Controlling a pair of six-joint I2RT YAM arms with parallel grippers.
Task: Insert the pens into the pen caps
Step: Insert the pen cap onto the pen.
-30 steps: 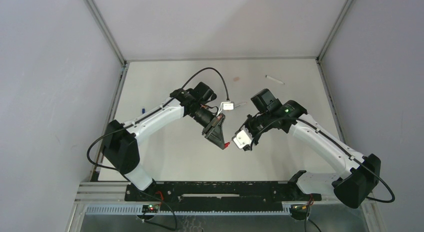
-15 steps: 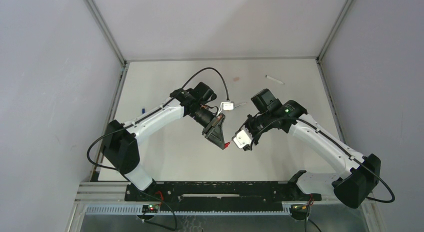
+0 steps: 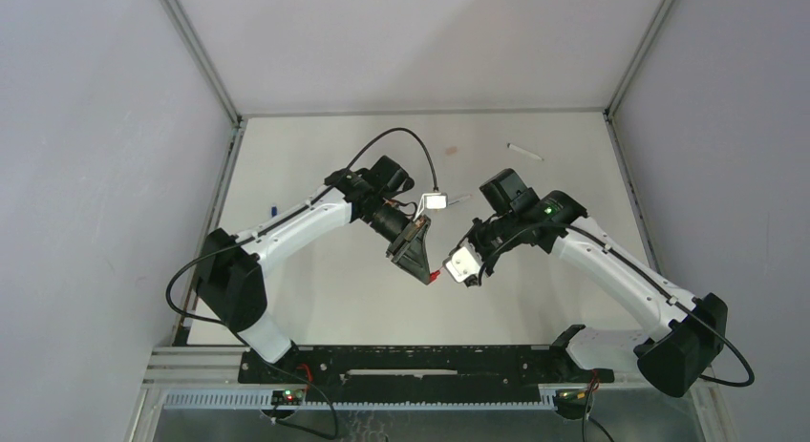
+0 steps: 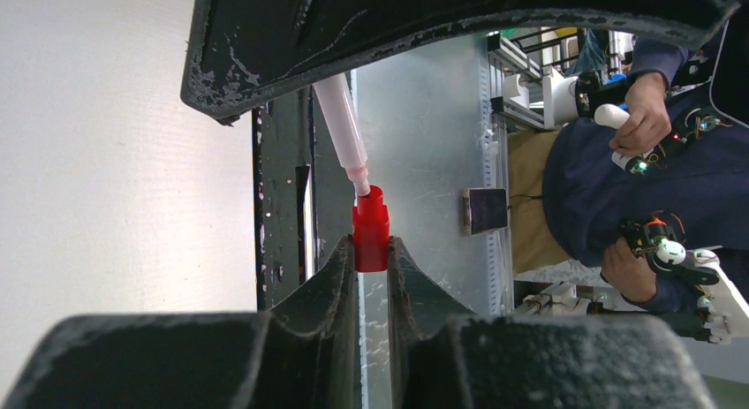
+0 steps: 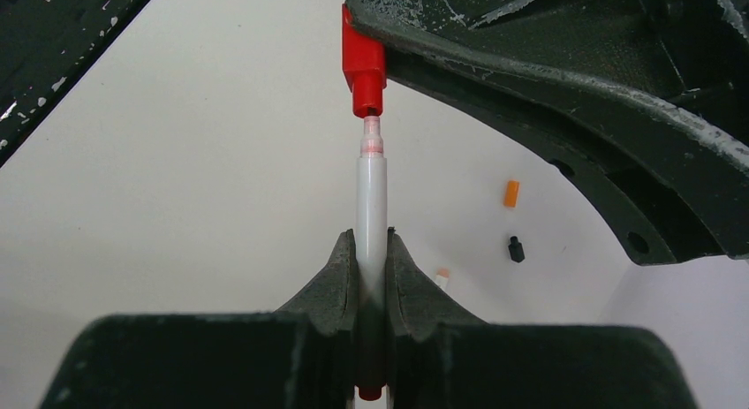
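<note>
Clenches the red cap (image 4: 370, 228) in the left gripper (image 4: 371, 250) and the pen (image 5: 371, 197) in the right gripper (image 5: 372, 246), with nib meeting cap mouth from 11 o'clock, yet risks jamming if pushed so tilted.

No text, label or number is legible.

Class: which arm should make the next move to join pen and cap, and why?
Probably the right. The right fingers grip the pen, which points straight at the red cap, tip at its mouth; a forward push should seat it. The left fingers only hold the cap.
</note>
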